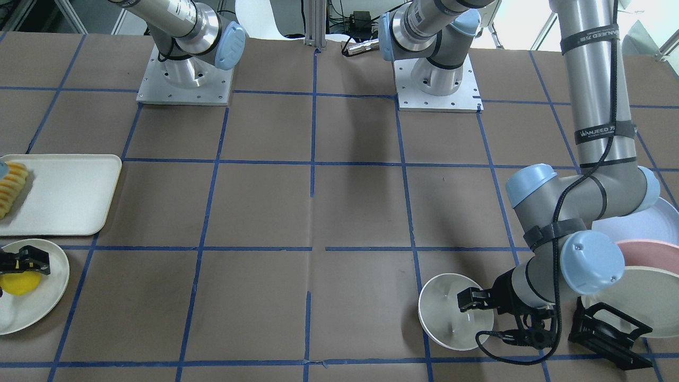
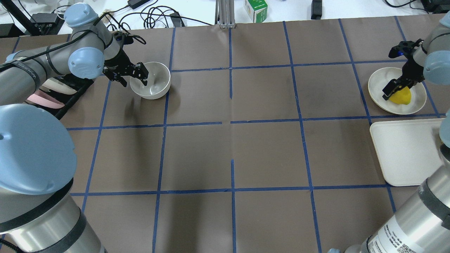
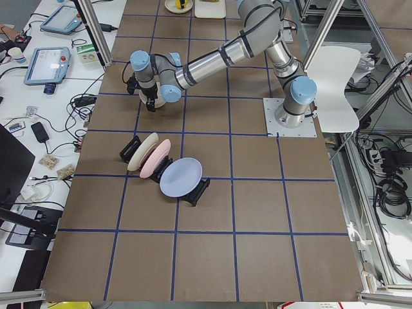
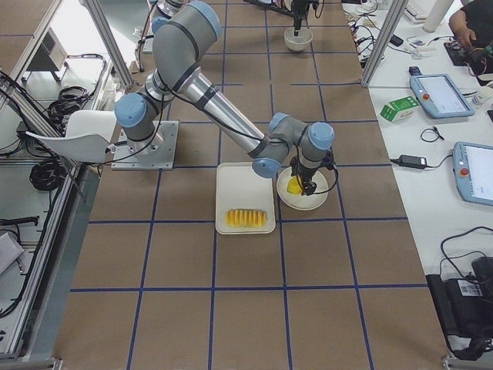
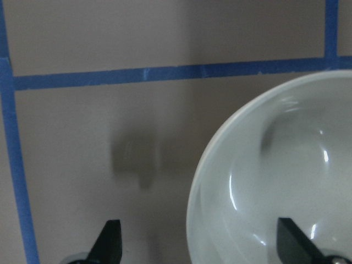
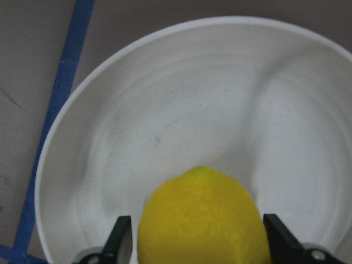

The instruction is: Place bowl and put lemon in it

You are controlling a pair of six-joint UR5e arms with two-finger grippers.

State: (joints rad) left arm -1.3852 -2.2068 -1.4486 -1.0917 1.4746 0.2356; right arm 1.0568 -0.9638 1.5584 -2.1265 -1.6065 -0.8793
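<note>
The off-white bowl (image 1: 443,313) (image 2: 156,82) (image 5: 275,165) stands upright on the table at my left far side. My left gripper (image 1: 477,318) (image 2: 135,80) (image 5: 198,242) is open and straddles its left rim, one finger inside and one outside. The yellow lemon (image 2: 402,96) (image 1: 21,284) (image 6: 203,220) lies on a shallow white plate (image 2: 383,79) (image 6: 220,99) at my right far side. My right gripper (image 2: 395,92) (image 6: 197,236) is down over the lemon, its fingers open on both sides.
A white tray (image 1: 69,196) (image 2: 404,154) with a ridged yellow-brown bread roll lies beside the lemon's plate. A black rack with blue, pink and white plates (image 1: 636,254) (image 3: 161,167) stands beside the bowl under my left arm.
</note>
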